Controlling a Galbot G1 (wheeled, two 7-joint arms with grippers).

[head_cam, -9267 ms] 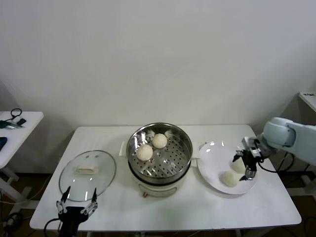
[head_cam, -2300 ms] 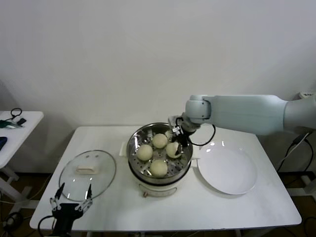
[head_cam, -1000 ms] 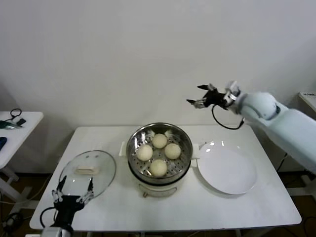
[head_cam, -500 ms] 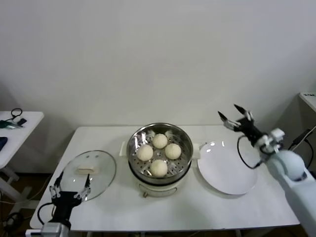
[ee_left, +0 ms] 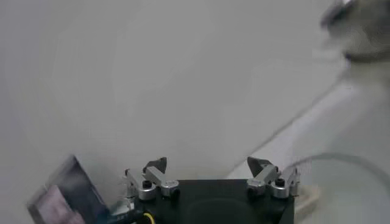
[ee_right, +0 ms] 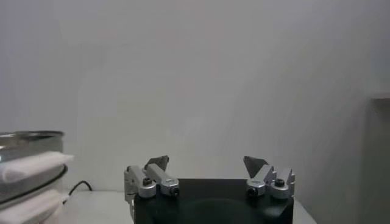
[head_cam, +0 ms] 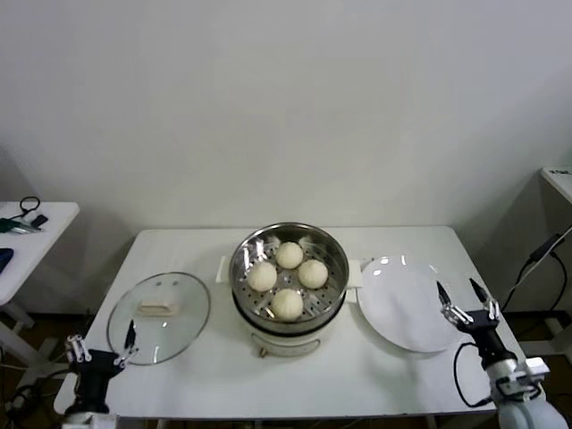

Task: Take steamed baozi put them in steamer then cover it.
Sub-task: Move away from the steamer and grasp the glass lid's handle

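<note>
Table (head_cam: 375,380): white, and it carries everything below.
Steamer (head_cam: 332,288): a shiny steel basket on a white pot base, standing at the centre of the table. Its top is open. In the right wrist view its rim (ee_right: 27,135) shows at the edge.
Plate (head_cam: 402,313): flat and white, at 3 o'clock from the steamer, just beside it, with nothing on it.
Cover (head_cam: 183,326): a clear glass lid with a cream handle on top, lying flat on the table at 9 o'clock from the steamer, apart from it.
Steamed baozi (head_cam: 288,304): four cream-white buns, all inside the steamer. One sits at 12 o'clock in the basket, one at 9, one at 3 and one at 6, close together around the middle.
Right gripper (head_cam: 465,301): raised above the right side of the table, at about 4 o'clock from the steamer, over the plate's near right rim. Its jaws stand wide apart and hold nothing, as the right wrist view also shows (ee_right: 207,163).
Left gripper (head_cam: 100,346): raised at the near left edge, at about 8 o'clock from the steamer, just off the cover's near rim. Its jaws are spread and empty; the left wrist view shows the same (ee_left: 207,163).
</note>
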